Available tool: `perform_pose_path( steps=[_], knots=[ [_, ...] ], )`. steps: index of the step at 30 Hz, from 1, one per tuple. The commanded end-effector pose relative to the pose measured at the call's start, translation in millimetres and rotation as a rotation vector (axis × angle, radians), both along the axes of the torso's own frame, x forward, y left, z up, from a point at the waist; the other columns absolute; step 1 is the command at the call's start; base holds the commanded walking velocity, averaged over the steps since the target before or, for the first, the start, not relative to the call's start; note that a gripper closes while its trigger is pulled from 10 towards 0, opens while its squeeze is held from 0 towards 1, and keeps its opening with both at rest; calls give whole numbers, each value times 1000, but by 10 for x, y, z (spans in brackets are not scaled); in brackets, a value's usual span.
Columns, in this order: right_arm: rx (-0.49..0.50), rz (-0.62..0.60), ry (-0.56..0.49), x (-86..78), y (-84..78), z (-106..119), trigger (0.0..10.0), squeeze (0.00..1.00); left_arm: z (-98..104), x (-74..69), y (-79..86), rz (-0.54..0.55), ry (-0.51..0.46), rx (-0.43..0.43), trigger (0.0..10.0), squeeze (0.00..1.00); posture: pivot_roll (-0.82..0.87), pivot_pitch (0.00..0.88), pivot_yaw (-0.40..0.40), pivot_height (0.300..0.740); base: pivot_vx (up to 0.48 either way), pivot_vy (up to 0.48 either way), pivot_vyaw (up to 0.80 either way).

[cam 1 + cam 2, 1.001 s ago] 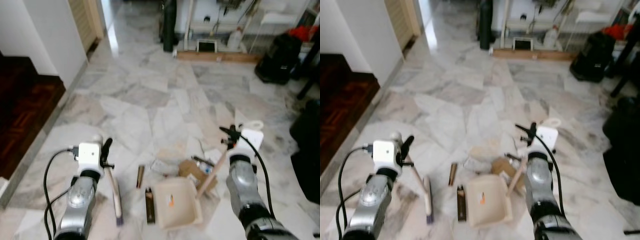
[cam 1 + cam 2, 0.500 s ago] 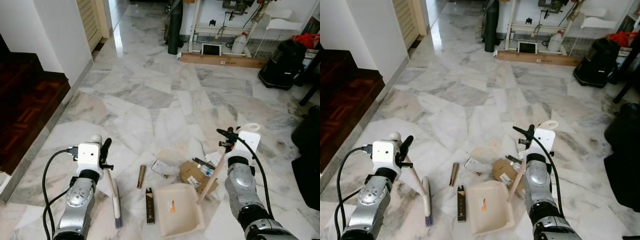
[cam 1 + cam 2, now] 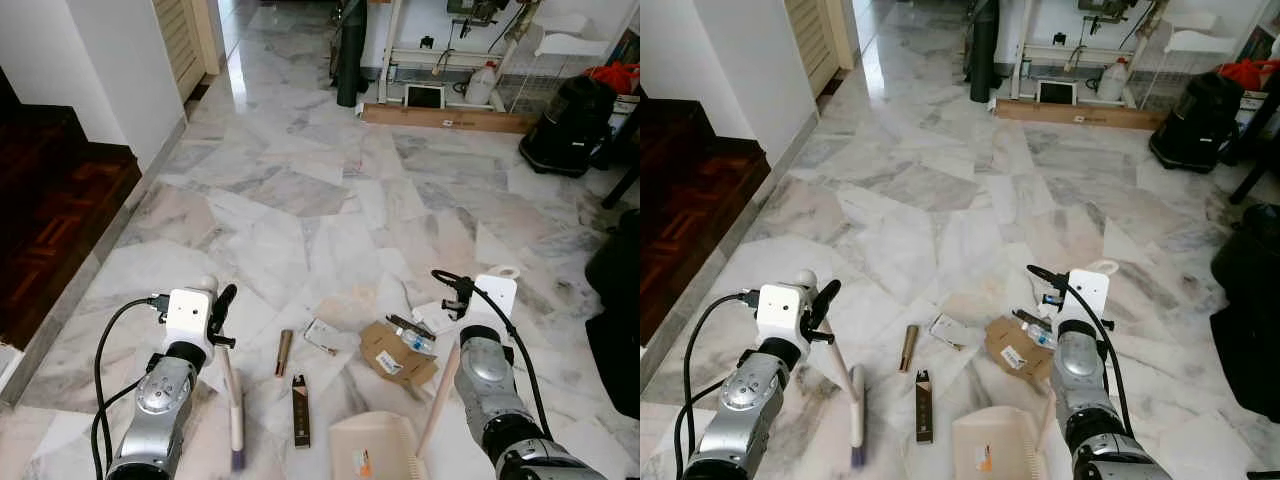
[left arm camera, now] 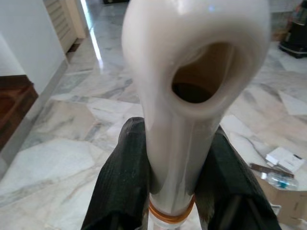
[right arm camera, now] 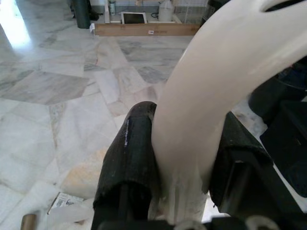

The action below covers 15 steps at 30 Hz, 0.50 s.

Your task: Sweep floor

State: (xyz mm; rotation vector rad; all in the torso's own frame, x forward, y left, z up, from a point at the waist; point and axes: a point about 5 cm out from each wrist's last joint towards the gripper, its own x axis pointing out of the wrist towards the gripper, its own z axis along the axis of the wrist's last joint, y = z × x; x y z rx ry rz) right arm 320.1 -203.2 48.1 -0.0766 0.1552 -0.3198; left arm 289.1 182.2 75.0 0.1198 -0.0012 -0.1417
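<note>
- Dustpan [image 3: 372, 452] sat at the bottom centre, nothing in it that I could make out apart from a small sticker.
- Right gripper [image 5: 184, 158] was clamped tight on the dustpan's handle [image 3: 437, 400].
- Left gripper [image 4: 175, 172] squeezed the brush [image 3: 233, 400] handle, bristles on the floor [image 3: 300, 200] at lower left.
- Litter lay mid-frame just above the dustpan: cardboard [image 3: 395, 352], wrapper [image 3: 322, 336], two brown sticks [image 3: 283, 352].
- Black bag [image 3: 560, 125] stood upper right.

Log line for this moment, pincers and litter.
left pincer: shut on brush handle | right pincer: shut on dustpan handle | dustpan: near robot | cardboard, wrappers: unswept
</note>
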Motion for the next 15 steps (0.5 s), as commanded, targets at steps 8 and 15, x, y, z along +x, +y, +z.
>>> perform_pose_path(
  steps=[8,15],
  knots=[
    [-6,12,19,46,63,8,10000,0,-30,-24,-28,-59,49,-28,10000,0,22,76,-23,740,0,0,0],
    [51,-43,169,-38,25,-184,10000,0,-43,-30,-12,-70,68,-42,10000,0,23,78,-23,740,0,0,0]
  ],
)
